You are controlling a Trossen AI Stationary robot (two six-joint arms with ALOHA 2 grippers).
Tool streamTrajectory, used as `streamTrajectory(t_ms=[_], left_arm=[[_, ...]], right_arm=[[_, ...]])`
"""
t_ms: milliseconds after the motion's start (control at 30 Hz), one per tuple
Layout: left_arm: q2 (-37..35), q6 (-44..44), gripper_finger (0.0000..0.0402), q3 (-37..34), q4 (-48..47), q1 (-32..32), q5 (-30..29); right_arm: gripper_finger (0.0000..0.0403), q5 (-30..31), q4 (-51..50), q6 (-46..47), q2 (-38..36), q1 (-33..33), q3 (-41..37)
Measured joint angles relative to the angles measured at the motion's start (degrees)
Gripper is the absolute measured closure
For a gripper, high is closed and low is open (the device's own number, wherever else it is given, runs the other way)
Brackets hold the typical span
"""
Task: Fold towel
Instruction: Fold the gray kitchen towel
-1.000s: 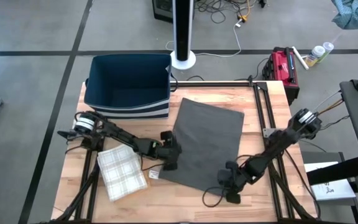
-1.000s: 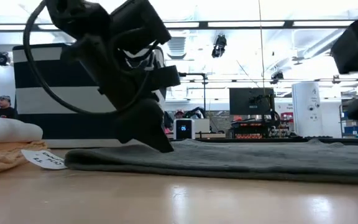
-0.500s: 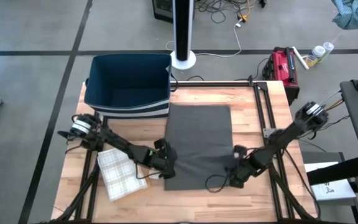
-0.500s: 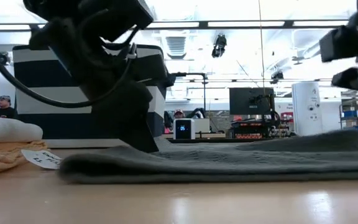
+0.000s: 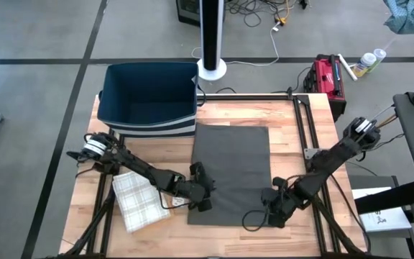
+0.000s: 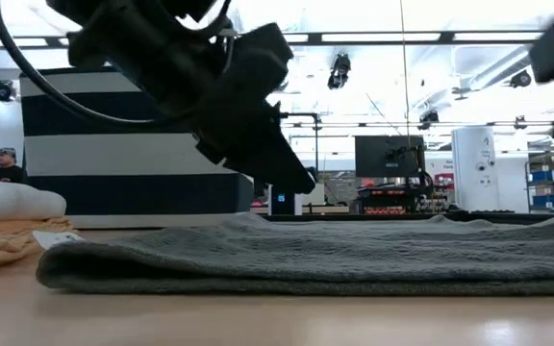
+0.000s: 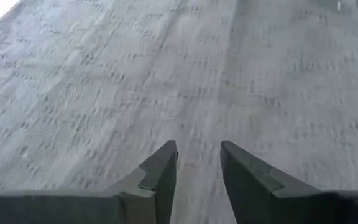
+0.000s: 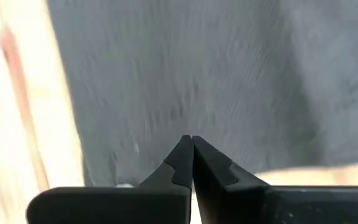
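Towel (image 5: 231, 169) dk grey; bin (image 5: 148, 98) navy w/ white stripes; cloth (image 5: 140, 199) white plaid.

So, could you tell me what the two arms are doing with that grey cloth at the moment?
They are working on a dark grey towel lying flat on the wooden table. The left gripper is over its left side with fingers slightly apart, holding nothing. The right gripper is at the near right corner, fingers closed. A checked cloth lies to the left, and a navy bin stands behind.

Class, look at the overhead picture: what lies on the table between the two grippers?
In the high view, the grey towel spans the stretch between the left gripper and the right gripper.
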Motion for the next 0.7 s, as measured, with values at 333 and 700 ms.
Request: streamTrajectory(t_ms=[333, 700], left_arm=[[5.1, -0.5, 0.0314, -0.1, 0.4, 5.1, 0.2], [5.9, -1.5, 0.0313, -0.3, 0.0, 6.9, -0.7]], right_arm=[[0.0403, -11.2, 1.4, -0.5, 11.5, 1.8, 3.9], [0.0403, -8.2, 1.5, -4.3, 10.1, 3.6, 10.3]])
